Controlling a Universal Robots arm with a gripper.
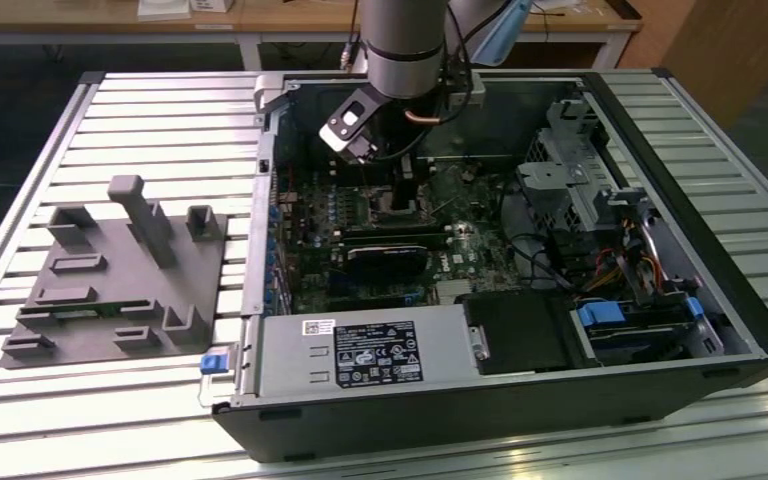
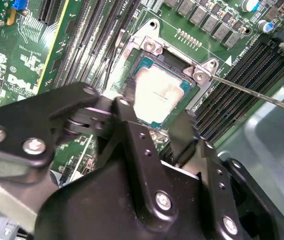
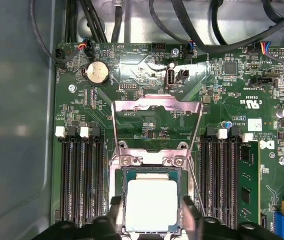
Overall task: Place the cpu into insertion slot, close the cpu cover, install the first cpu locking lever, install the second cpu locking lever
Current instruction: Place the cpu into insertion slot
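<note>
Inside an open black computer case [image 1: 744,330] on a slatted metal table [image 1: 157,120], toward the far side: a silver-grey robot arm [image 1: 411,45] reaching down to the green circuit board [image 3: 147,65]. At its tip, a black two-finger gripper [image 3: 152,217], open slightly wider than the chip, pads [image 3: 115,212] just either side of the cpu [image 3: 152,202], a small flat square with a silver-grey metal top. Chip level within the insertion slot [image 3: 152,171], a small square socket with a silvery rim, between two banks of long black memory slots [image 3: 81,175]. Just right of the socket, the cpu cover [image 3: 157,105], a thin silvery metal frame with a square window, swung open and clear of the chip. In the second wrist view, a thin steel locking lever [image 2: 247,91], unlatched, jutting out free over the memory slots. At the exterior view's left, well apart from the case, a grey moulded fixture block [image 1: 117,280] on the table.

Likely light, thin and stiff, but fragile: smooth lid prone to slipping, underside and socket contacts easily harmed by tilt or force. Best taken by two opposite bare edges, kept flat, never pressed hard from above. Placement apparently done or nearly so; cover not yet closed, lever not yet latched.
</note>
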